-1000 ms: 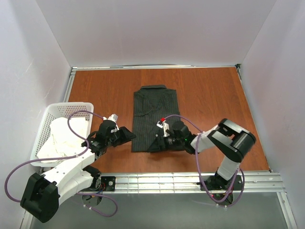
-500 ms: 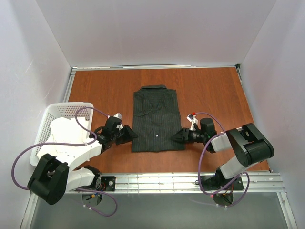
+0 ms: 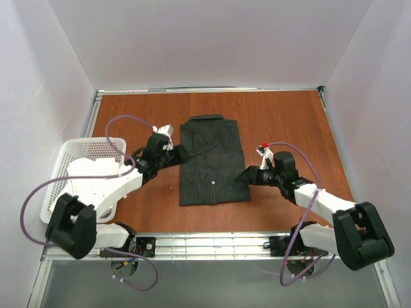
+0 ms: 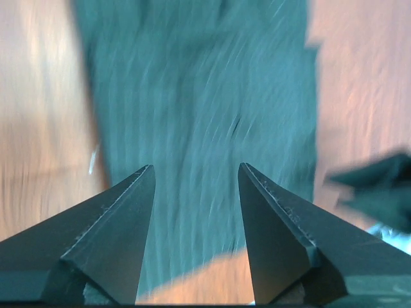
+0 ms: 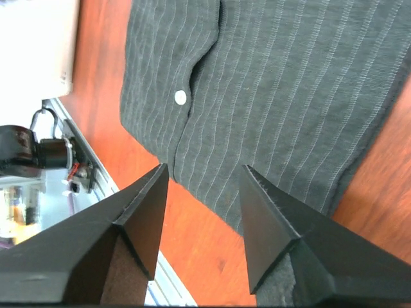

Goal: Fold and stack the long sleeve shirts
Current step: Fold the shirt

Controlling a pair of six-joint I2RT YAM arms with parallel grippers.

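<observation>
The right gripper (image 3: pixel 242 178) is low, just beside the near right corner of the folded dark shirt (image 3: pixel 210 163); its jaws are spread with nothing between them. The shirt lies flat in the middle of the brown table (image 3: pixel 289 122), with a white button (image 5: pixel 180 97) toward the near hem and the collar at the far end. Farther, at the shirt's left edge, the left gripper (image 3: pixel 182 153) also has its jaws spread and empty. At the left, a white basket (image 3: pixel 96 146) holds pale cloth (image 3: pixel 87 179).
</observation>
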